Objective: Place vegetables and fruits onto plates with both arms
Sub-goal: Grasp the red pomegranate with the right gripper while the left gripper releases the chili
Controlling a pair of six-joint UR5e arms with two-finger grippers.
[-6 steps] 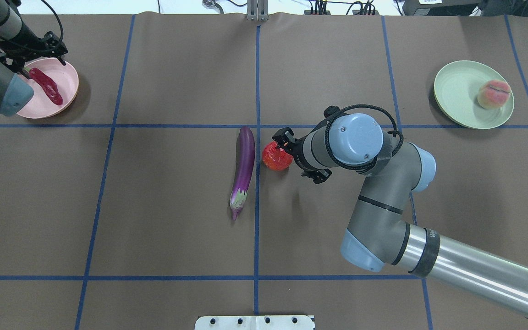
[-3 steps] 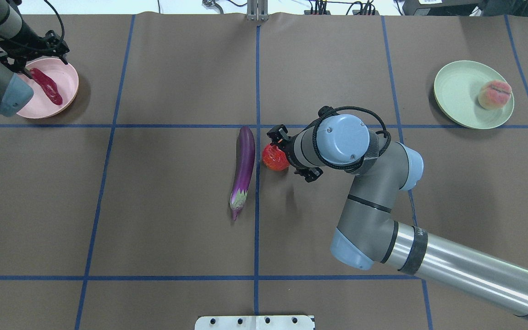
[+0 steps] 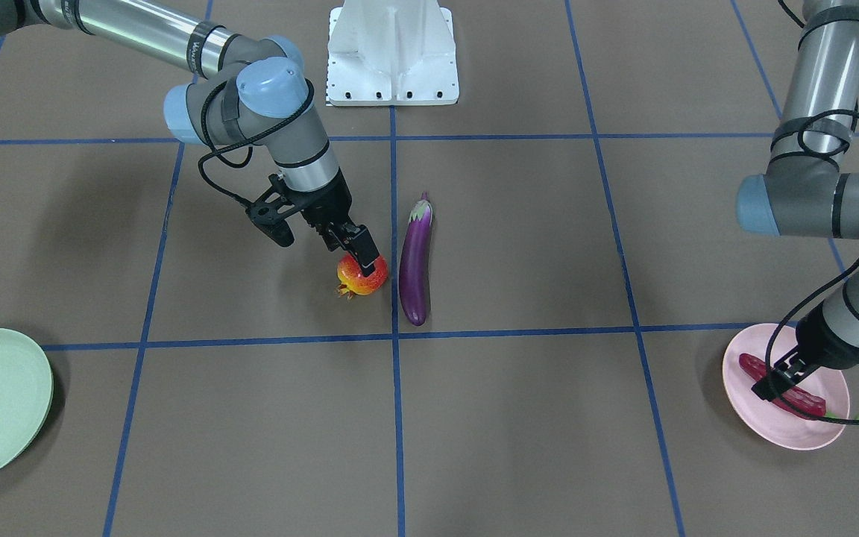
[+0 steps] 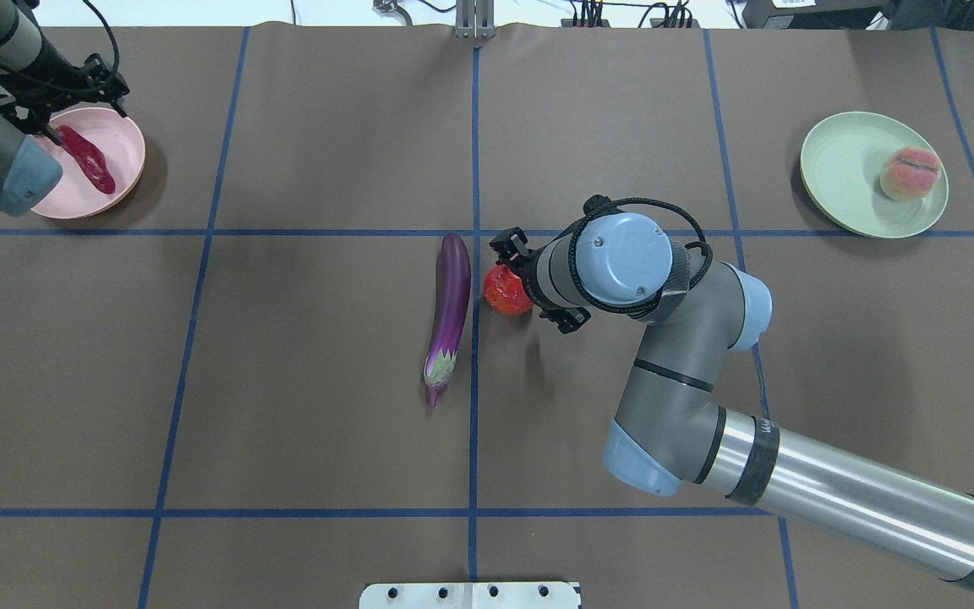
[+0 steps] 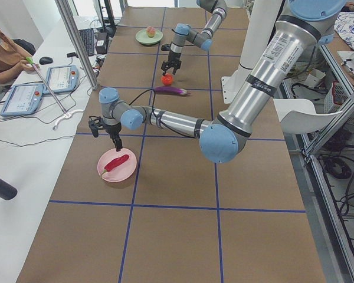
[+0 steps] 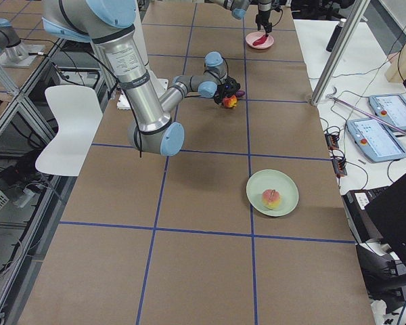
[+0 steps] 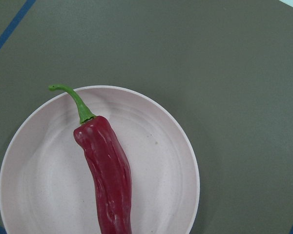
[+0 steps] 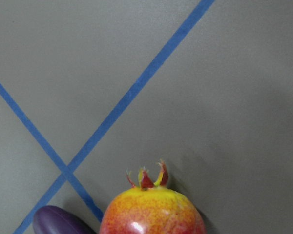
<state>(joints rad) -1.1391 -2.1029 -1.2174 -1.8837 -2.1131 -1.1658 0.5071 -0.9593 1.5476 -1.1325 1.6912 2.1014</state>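
The red-orange pomegranate (image 4: 504,293) rests on the table mid-centre, right beside the long purple eggplant (image 4: 451,303). My right gripper (image 3: 365,265) is down over the pomegranate (image 3: 359,280) with its jaws open around it; the right wrist view shows the fruit (image 8: 151,214) close below, crown up. The red chili (image 4: 90,161) lies in the pink plate (image 4: 125,150) at far left. My left gripper (image 4: 54,128) hovers open above the chili's body; the left wrist view shows the chili (image 7: 110,175) lying free. The peach (image 4: 911,173) sits on the green plate (image 4: 842,169) at far right.
The eggplant (image 3: 414,261) lies along the centre blue tape line, cap toward the robot. The white fixed base (image 4: 470,595) is at the near table edge. The brown table is marked with blue tape gridlines.
My right arm has moved left and brought its gripper closer over the pomegranate, which has not moved. My left gripper has stayed over the pink plate, shifting only slightly.
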